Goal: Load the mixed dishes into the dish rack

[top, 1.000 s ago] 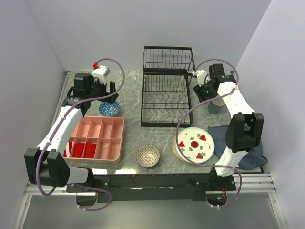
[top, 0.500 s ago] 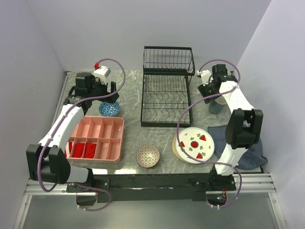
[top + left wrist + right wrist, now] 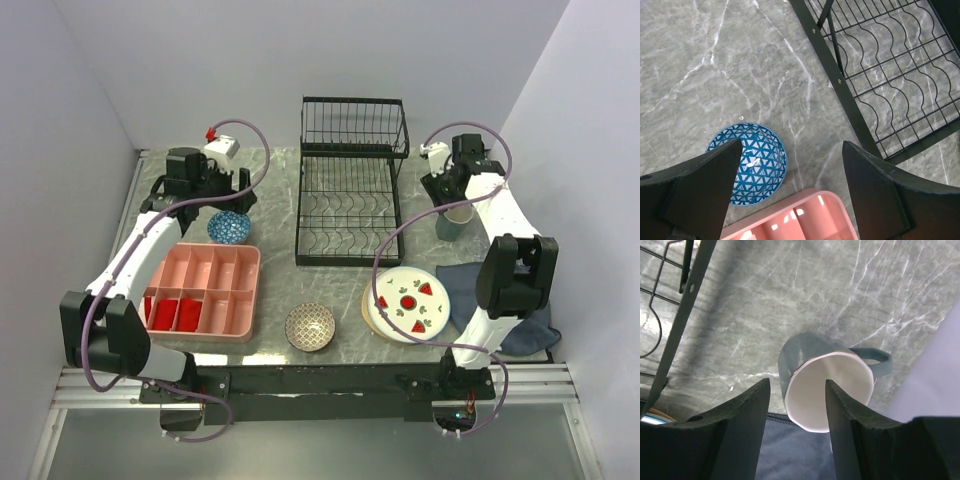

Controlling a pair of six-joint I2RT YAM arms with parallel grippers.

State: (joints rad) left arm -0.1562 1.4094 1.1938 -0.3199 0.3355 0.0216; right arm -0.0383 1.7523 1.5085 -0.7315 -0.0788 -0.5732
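The black wire dish rack (image 3: 350,190) stands at the back centre, with nothing in it. A small blue patterned bowl (image 3: 229,228) (image 3: 747,165) sits left of it. My left gripper (image 3: 238,192) (image 3: 792,144) hovers open above the bowl's right side, holding nothing. A pinkish-brown bowl (image 3: 310,326) sits near the front. The white watermelon plate (image 3: 410,302) lies on a tan plate (image 3: 367,305). My right gripper (image 3: 443,188) (image 3: 797,382) is open over a grey-blue mug (image 3: 452,224) (image 3: 810,352), one finger outside its wall and one over its white inside.
A pink compartment tray (image 3: 200,290) (image 3: 790,220) with red pieces lies front left, right beside the blue bowl. A dark blue-grey cloth (image 3: 500,300) (image 3: 800,460) lies front right next to the mug. The rack's frame (image 3: 840,80) (image 3: 675,315) runs close to both grippers.
My right gripper has shifted slightly right and back, over the mug, its jaws a little narrower. My left gripper has edged back and right above the blue bowl.
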